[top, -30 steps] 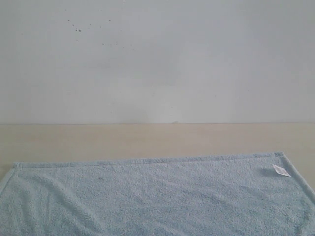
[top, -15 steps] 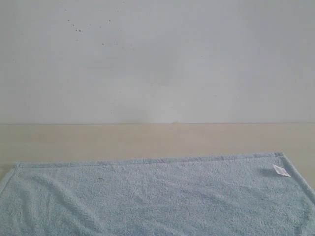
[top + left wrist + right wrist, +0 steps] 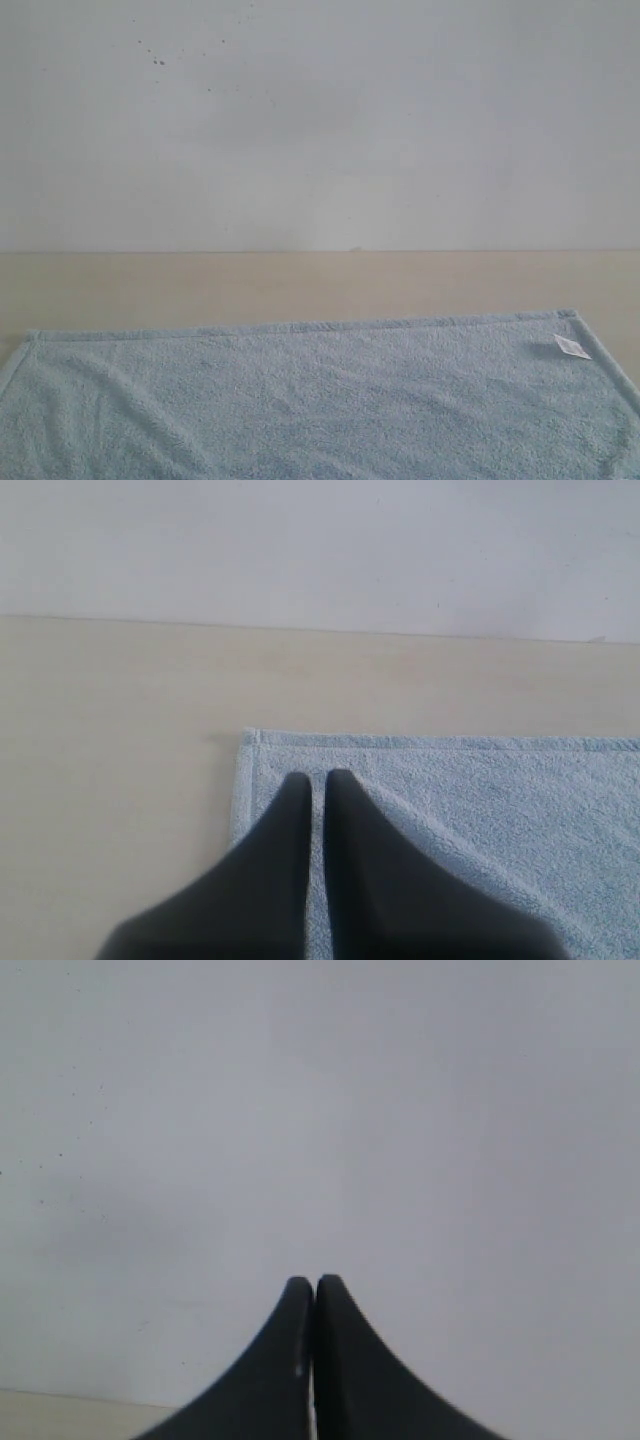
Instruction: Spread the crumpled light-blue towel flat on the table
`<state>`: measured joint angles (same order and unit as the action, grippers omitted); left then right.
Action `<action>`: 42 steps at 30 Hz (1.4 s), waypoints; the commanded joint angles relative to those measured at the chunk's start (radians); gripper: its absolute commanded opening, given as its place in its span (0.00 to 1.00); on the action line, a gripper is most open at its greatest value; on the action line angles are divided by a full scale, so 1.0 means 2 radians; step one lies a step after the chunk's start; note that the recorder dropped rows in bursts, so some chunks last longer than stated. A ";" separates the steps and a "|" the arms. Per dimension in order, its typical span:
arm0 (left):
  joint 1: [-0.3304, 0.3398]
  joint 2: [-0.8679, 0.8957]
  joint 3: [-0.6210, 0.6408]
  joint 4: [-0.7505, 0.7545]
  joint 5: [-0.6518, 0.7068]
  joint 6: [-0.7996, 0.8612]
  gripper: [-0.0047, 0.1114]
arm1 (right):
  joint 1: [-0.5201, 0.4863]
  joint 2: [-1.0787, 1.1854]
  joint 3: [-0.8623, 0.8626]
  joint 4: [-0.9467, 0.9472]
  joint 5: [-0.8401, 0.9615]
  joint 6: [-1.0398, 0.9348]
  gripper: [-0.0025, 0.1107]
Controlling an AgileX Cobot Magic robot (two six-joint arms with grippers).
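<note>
Towel [image 3: 320, 400] lies flat across the counter [image 3: 300, 285], long axis left-right; left gripper [image 3: 316, 776], closed, is held high, pointing toward its far-left corner; right gripper [image 3: 314, 1282], closed, aims elsewhere.

Nothing legible (tag [image 3: 572, 346] on towel [image 3: 320, 400] too small)

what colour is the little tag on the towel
White. The tag shows best in the exterior view.

Exterior cam sits low, facing across the table [image 3: 300, 280] at the wall [image 3: 320, 120]. Left wrist cam looks from a distance at a towel [image 3: 480, 820] corner the exterior shares. Right wrist cam mostly faces wall.
</note>
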<state>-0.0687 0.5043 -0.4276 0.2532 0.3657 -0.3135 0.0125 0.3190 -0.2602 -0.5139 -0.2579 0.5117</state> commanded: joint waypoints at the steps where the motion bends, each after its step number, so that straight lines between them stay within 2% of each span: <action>1: -0.003 -0.004 0.001 -0.001 0.001 -0.003 0.08 | -0.001 -0.034 0.031 0.000 -0.002 -0.024 0.02; 7: -0.003 -0.004 0.001 -0.001 0.001 -0.003 0.08 | 0.000 -0.079 0.076 0.000 0.001 -0.023 0.02; 13: -0.003 -0.004 0.001 -0.001 0.001 -0.003 0.08 | 0.000 -0.113 0.085 0.000 0.002 -0.023 0.02; 32: -0.003 -0.004 0.001 -0.001 0.000 -0.003 0.08 | 0.000 -0.115 0.105 0.001 -0.008 -0.008 0.02; 36: -0.003 -0.004 0.001 0.000 0.001 -0.003 0.08 | 0.000 -0.126 0.130 0.062 -0.045 -0.043 0.02; 40: -0.003 -0.004 0.001 0.000 0.000 -0.003 0.08 | 0.000 -0.136 0.130 0.102 -0.022 -0.089 0.02; 42: -0.003 -0.004 0.001 0.000 0.000 -0.003 0.08 | 0.000 -0.138 0.130 0.144 0.003 -0.142 0.02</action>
<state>-0.0687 0.5043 -0.4276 0.2532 0.3657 -0.3135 0.0125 0.0522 -0.0053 -0.2979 -0.2914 0.3180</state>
